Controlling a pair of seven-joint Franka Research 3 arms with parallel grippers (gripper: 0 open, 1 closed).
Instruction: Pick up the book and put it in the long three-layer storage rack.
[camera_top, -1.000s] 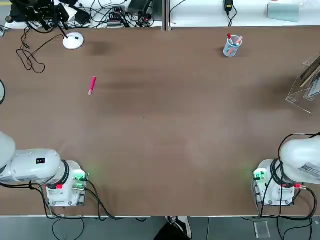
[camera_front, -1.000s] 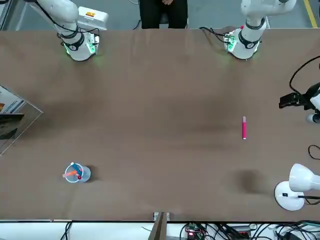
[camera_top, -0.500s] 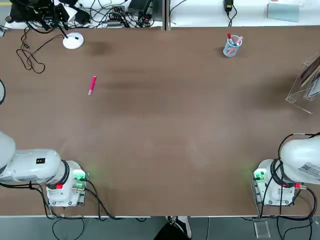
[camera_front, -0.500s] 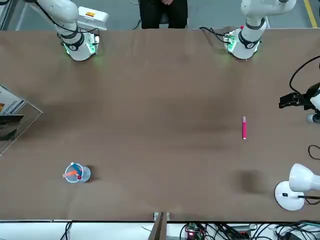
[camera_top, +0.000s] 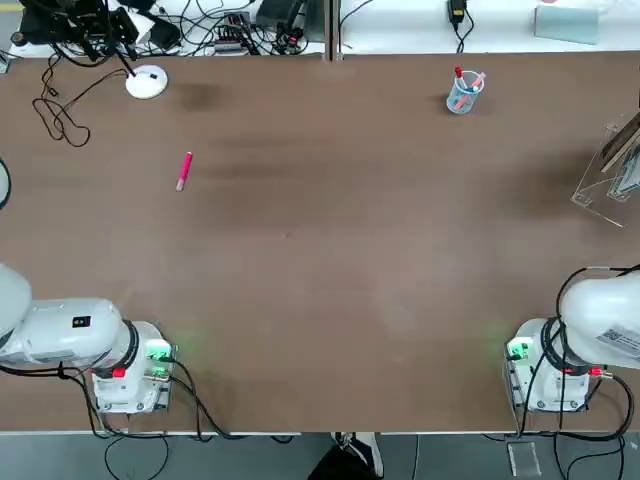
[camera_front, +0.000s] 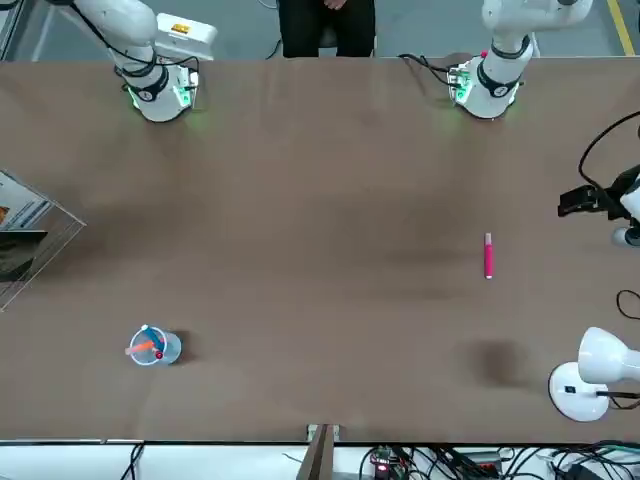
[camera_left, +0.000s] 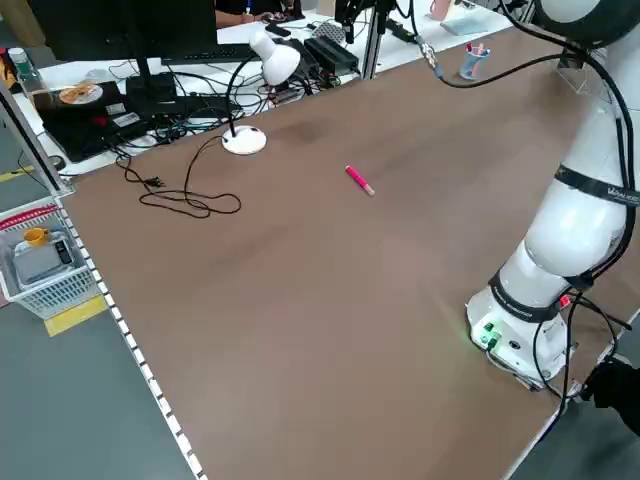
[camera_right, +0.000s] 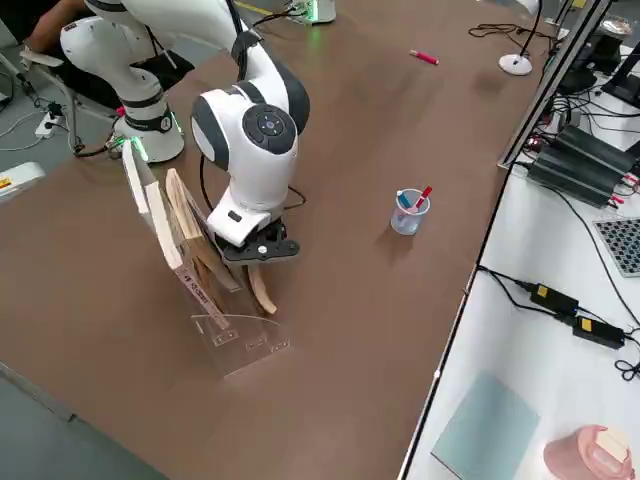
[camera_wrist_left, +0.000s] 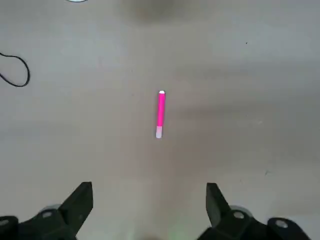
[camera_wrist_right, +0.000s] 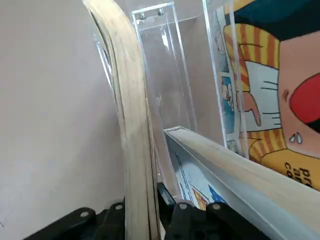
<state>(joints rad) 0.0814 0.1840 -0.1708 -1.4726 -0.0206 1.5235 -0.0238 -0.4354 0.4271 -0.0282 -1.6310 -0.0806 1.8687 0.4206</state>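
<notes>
Nearest, behind the robot's side of the counter (camera_front: 330, 250), sits a person (camera_front: 328, 35), off to the left of the clear storage rack (camera_right: 245, 345). At the rack, the right end effector (camera_wrist_right: 142, 195) is clamped on the book (camera_wrist_right: 132, 115), its pale page edge upright between the fingers; I cannot tell whether it touches the rack's base. Beside it in the rack are a slanted white book (camera_wrist_right: 230, 175) and an illustrated book (camera_wrist_right: 285, 95). Well left of the rack, the idle left end effector (camera_wrist_left: 150, 187) hangs wide apart, with a pink marker (camera_top: 184, 171) on the counter. Farther out than the rack, and left of it, stands the pen cup (camera_top: 465, 93); the white lamp (camera_top: 147, 82) stands well left.
</notes>
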